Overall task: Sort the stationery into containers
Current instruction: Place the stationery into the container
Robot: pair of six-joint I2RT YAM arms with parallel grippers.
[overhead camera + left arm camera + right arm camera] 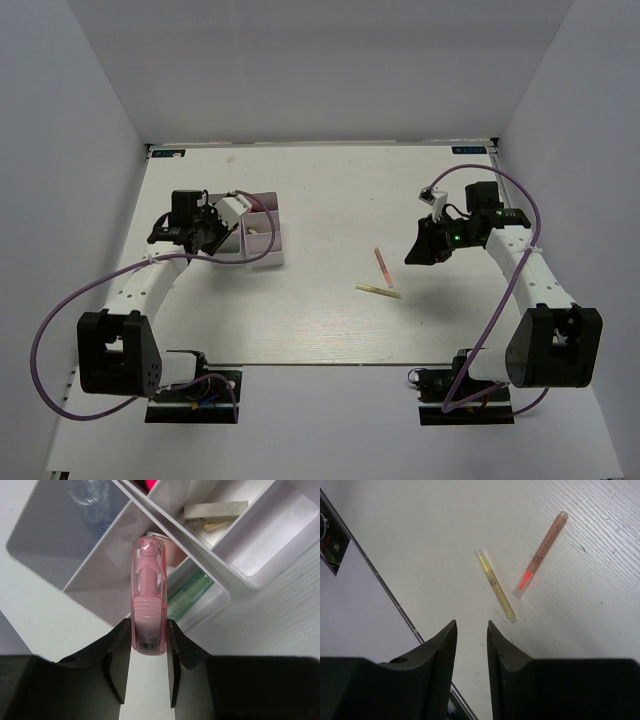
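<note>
The left gripper [148, 641] is clamped on the lower end of a pink piece [148, 590], a flat see-through plastic case with a barcode label near the pads. It hangs over the white bins [280, 525], above the divider between two compartments. It looks light, stiff and smooth-sided, so probably slippery; the flat faces the pads sit on seem the right place to hold it. A pale green piece [189, 594] lies in the compartment beneath, and a beige bar [215, 511] in the next one. Out on the table [420, 530] lie a thin yellow stick [496, 586] and a thin pink stick [540, 555], close together but not touching. Both look light, rigid and prone to roll, best pinched mid-length across the barrel. The right gripper [471, 630] hovers near them, jaws slightly parted with nothing between
</note>
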